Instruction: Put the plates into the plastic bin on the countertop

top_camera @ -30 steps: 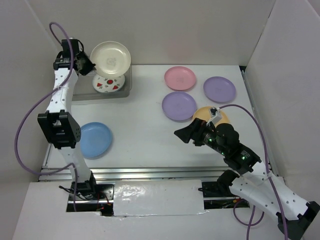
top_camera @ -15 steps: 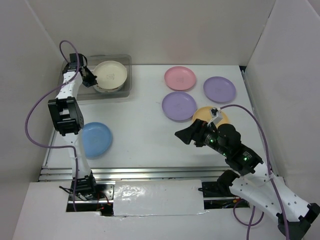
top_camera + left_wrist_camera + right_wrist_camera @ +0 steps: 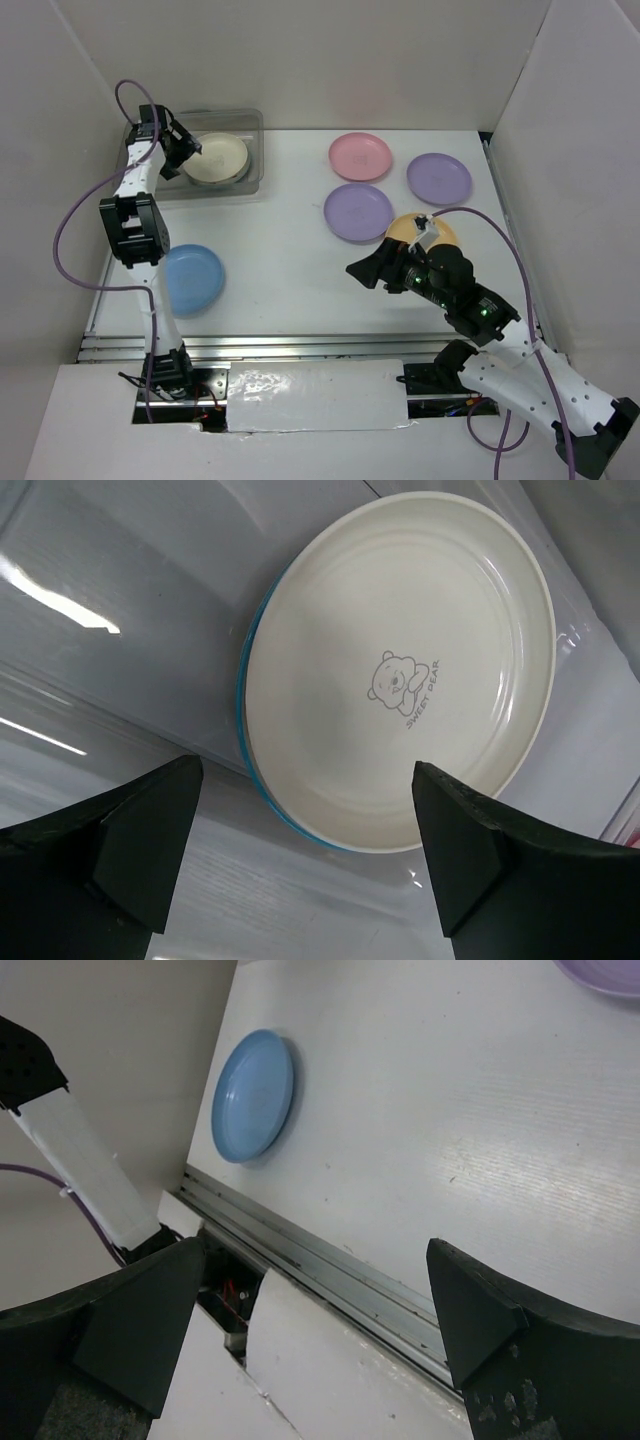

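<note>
left end effector (image 3: 190, 154) spread, above cream plate (image 3: 218, 158)

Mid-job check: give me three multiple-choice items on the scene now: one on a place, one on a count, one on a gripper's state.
1. Where is the cream plate? A) on the floor B) against the back wall C) in the plastic bin
2. How many purple plates lie on the countertop? A) one B) two C) four
3. The left gripper is: A) open, empty B) shut on a plate C) out of view
Answers: C, bin walls surround it; B, two show from above; A, its fingers stand apart above the cream plate.
</note>
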`<state>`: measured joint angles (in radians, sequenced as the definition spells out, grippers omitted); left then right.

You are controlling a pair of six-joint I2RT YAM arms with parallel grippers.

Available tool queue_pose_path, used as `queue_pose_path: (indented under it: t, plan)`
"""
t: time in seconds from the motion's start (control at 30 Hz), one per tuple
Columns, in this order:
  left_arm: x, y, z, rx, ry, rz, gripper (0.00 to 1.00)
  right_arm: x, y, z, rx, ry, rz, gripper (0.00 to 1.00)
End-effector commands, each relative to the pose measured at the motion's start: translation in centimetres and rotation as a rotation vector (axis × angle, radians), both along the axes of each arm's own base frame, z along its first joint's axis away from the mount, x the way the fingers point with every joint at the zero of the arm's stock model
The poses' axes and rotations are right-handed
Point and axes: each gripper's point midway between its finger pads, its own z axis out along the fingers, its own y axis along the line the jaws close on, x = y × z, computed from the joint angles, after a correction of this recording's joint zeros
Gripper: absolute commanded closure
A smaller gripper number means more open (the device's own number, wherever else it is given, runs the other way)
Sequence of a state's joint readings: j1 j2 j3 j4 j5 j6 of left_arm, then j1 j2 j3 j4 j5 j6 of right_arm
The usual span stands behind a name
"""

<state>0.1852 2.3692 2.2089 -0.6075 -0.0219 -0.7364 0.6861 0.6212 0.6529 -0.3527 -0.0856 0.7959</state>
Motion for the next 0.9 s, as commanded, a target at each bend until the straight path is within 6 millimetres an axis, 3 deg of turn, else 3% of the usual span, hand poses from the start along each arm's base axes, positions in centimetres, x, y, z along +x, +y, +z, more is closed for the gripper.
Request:
queue_pose_path:
  t: [0.0,0.03,0.1,0.13,0.17,0.23,0.27,0.3,0.33,0.37,0.43,0.47,0.57,0.6,0.73,0.77,0.87]
  plan:
    - [0.2,-0.7,8.4,0.086,-0.158,-0.006,0.01,0.3,0.1,3.2,0.039,-0.083,0.000,0.00]
    - [-0.8,-1.5,11.9,0.123,-0.213,-0.013,0.01,0.5,0.0,3.1,0.033,-0.082,-0.009,0.00]
    - [-1.6,-4.3,16.0,0.192,-0.293,-0.039,0.01,0.6,-0.1,3.2,0.032,-0.085,-0.019,0.00]
    - [-3.0,-5.8,19.5,0.225,-0.372,-0.074,0.01,0.8,-0.3,3.5,0.031,-0.094,-0.033,0.00]
    - [-3.8,-9.7,21.1,0.229,-0.413,-0.144,0.01,1.0,-0.5,3.6,0.026,-0.096,-0.049,0.00]
    - [-6.2,-13.3,23.0,0.214,-0.464,-0.231,0.01,1.4,-1.4,4.2,0.031,-0.110,-0.104,0.00]
    - [-7.5,-17.1,22.9,0.172,-0.473,-0.302,0.01,1.5,-1.8,4.3,0.029,-0.108,-0.126,0.00]
    - [-9.1,-18.6,23.9,0.151,-0.499,-0.328,0.01,1.4,-2.3,5.1,0.045,-0.121,-0.146,0.00]
    - [-9.9,-20.4,22.6,0.132,-0.481,-0.356,0.01,1.4,-2.7,5.4,0.048,-0.123,-0.167,0.00]
    - [-11.5,-23.5,19.4,0.083,-0.419,-0.388,0.01,1.7,-3.7,5.1,0.036,-0.099,-0.225,0.00]
    - [-13.0,-25.7,16.7,0.055,-0.381,-0.395,0.01,1.6,-5.1,6.2,0.053,-0.101,-0.296,0.00]
    - [-14.3,-27.6,13.6,0.047,-0.323,-0.413,0.01,1.9,-6.5,5.9,0.042,-0.077,-0.371,0.00]
    - [-14.9,-30.7,7.8,0.047,-0.199,-0.430,0.01,1.3,-8.3,7.3,0.057,-0.104,-0.428,0.00]
    - [-14.8,-31.5,4.8,0.061,-0.137,-0.442,0.01,0.9,-8.6,8.1,0.073,-0.123,-0.424,0.00]
    - [-14.5,-35.0,0.0,0.061,-0.070,-0.523,0.01,-0.2,-8.6,8.3,0.078,-0.142,-0.379,0.00]
    - [-14.9,-36.5,-2.5,0.033,-0.024,-0.569,0.01,-0.5,-8.7,8.4,0.090,-0.151,-0.370,0.00]
    - [-14.9,-38.9,-4.7,0.014,-0.007,-0.608,0.01,-0.6,-8.6,7.3,0.073,-0.137,-0.363,0.00]
